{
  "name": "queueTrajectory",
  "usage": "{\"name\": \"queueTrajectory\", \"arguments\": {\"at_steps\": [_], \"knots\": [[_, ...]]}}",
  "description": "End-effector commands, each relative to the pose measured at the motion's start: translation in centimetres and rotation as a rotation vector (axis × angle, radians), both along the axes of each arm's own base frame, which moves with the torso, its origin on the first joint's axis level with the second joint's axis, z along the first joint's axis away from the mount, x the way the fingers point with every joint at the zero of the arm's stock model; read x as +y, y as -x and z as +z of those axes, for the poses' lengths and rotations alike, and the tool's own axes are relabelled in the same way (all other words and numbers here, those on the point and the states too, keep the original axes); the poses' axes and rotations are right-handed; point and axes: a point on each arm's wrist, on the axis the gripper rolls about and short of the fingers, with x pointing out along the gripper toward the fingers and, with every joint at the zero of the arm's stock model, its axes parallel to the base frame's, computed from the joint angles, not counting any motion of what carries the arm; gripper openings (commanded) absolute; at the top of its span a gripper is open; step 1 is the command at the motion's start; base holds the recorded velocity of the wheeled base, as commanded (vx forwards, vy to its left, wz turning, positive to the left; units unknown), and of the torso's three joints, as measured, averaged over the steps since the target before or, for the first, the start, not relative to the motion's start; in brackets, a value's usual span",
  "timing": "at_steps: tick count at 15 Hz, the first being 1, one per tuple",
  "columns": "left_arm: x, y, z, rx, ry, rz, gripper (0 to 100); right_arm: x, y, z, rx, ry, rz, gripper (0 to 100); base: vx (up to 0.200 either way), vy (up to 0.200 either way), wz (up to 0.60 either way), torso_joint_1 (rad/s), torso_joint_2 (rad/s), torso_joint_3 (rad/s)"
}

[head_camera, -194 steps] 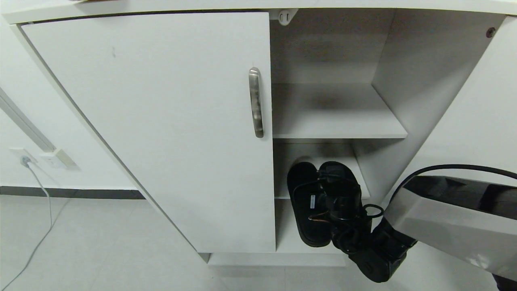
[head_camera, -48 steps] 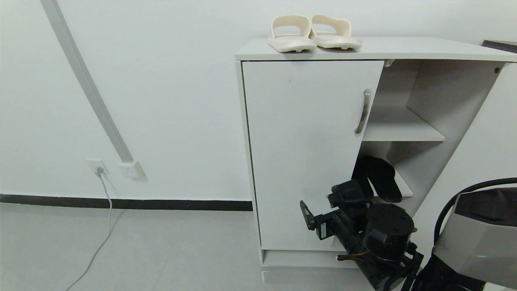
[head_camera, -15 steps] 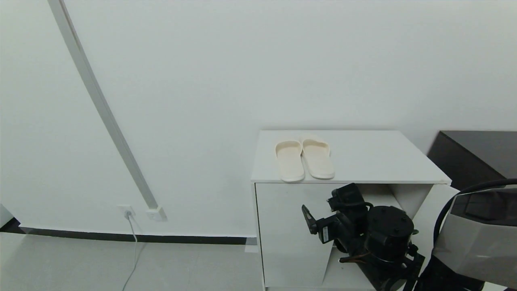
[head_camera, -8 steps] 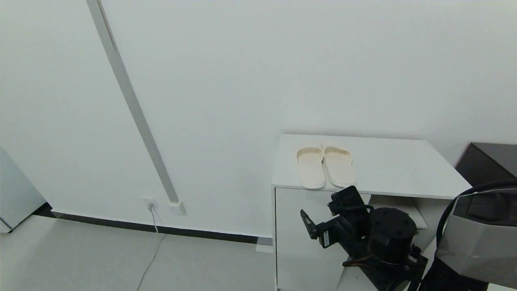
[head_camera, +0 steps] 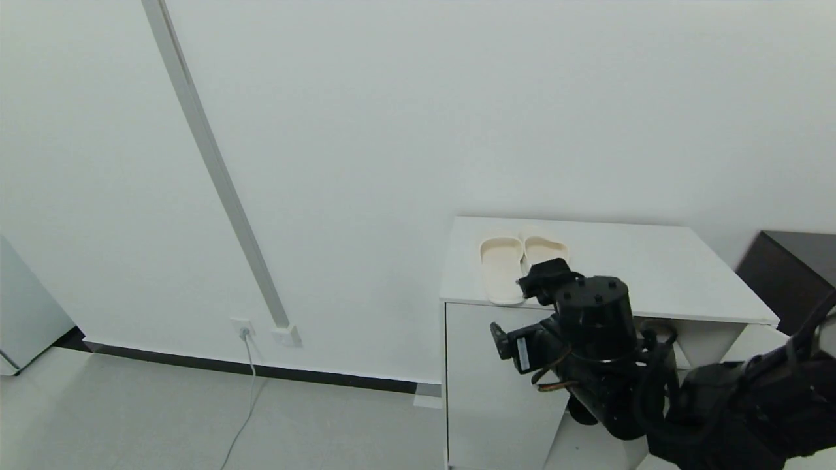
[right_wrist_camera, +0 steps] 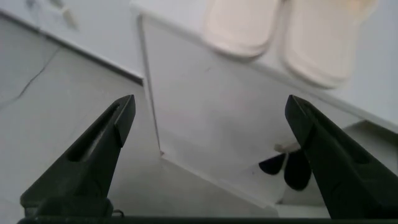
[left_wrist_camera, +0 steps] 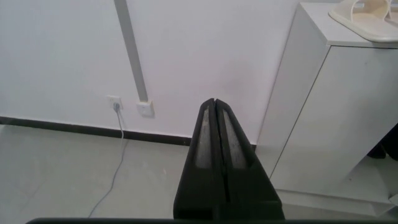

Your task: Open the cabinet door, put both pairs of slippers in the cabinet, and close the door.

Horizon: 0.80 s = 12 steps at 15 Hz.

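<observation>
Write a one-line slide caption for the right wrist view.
Open right claw aimed at the cream moulded slippers atop the white wooden cabinet, with black slippers visible inside.

Slippers (head_camera: 501,269) just ahead of right gripper (right_wrist_camera: 210,106): cream, plain. Cabinet (head_camera: 640,274) under them: white, no pattern. Second pair (right_wrist_camera: 292,168), lower and beyond that gripper: black. Right gripper black. Left gripper (left_wrist_camera: 214,106) black, pads (left_wrist_camera: 203,140) grey. Wall (head_camera: 392,98) white, strip (head_camera: 209,163) grey, skirting (head_camera: 261,372) black, floor (head_camera: 130,411) pale grey.
</observation>
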Motion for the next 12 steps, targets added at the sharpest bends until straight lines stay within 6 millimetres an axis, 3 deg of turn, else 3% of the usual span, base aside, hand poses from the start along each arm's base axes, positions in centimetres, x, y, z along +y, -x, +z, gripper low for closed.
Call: {"name": "queueTrajectory", "arguments": {"at_steps": [1, 3, 8, 12], "knots": [[0.0, 0.0, 0.0, 0.002, -0.001, 0.0, 0, 0.2, -0.3, 4.1, -0.051, -0.116, -0.087, 100, 0.0, 0.0, 0.0, 0.0, 0.0, 0.0], [0.0, 0.0, 0.0, 0.002, -0.001, 0.0, 0, 0.6, -1.4, 3.3, -0.037, -0.114, -0.202, 100, 0.0, 0.0, 0.0, 0.0, 0.0, 0.0], [0.0, 0.0, 0.0, 0.002, -0.001, 0.0, 0, 0.0, -1.8, 1.9, -0.007, -0.086, -0.224, 100, 0.0, 0.0, 0.0, 0.0, 0.0, 0.0], [0.0, 0.0, 0.0, 0.002, -0.001, 0.0, 0, -0.1, -1.7, 1.4, -0.001, -0.091, -0.228, 100, 0.2, 0.0, 0.0, -0.004, 0.0, 0.006]]}}
